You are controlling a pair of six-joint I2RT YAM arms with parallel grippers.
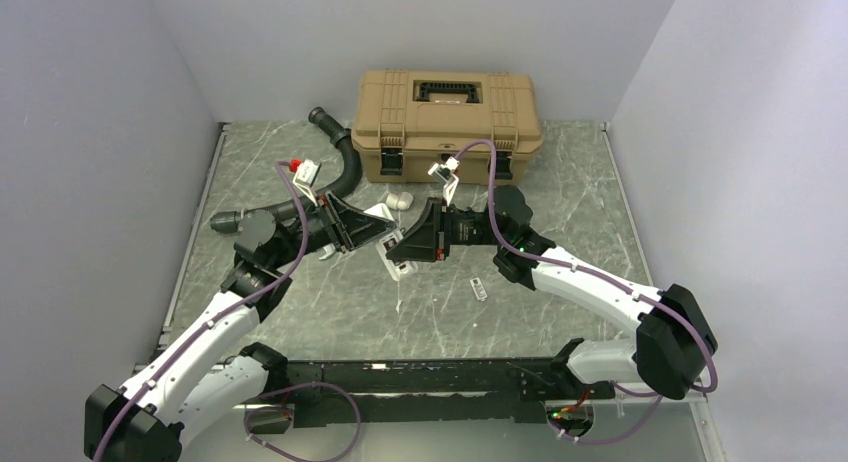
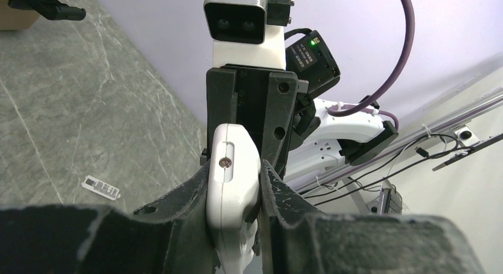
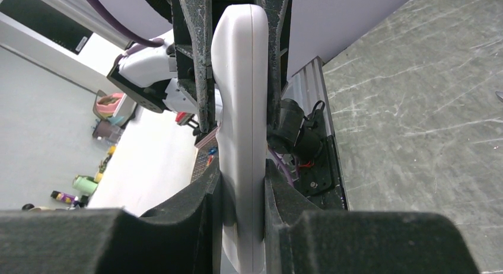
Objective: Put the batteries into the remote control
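The remote control (image 1: 390, 250) is a white handset held edge-on above the middle of the table, between both grippers. My left gripper (image 1: 372, 234) is shut on one end of it. The left wrist view shows that end (image 2: 232, 185), with a seam and a screw, between the black fingers (image 2: 178, 214). My right gripper (image 1: 398, 254) is shut on the other end. In the right wrist view the remote (image 3: 240, 108) runs from its fingers (image 3: 201, 226) up to the left gripper's. Its buttons and display are hidden. No batteries are in view.
A small flat white piece with dark markings (image 1: 479, 289) lies on the table right of the grippers, also in the left wrist view (image 2: 101, 188). A stubby white piece (image 1: 400, 199) lies behind them. A tan toolbox (image 1: 447, 122) and a black hose (image 1: 340, 157) are at the back.
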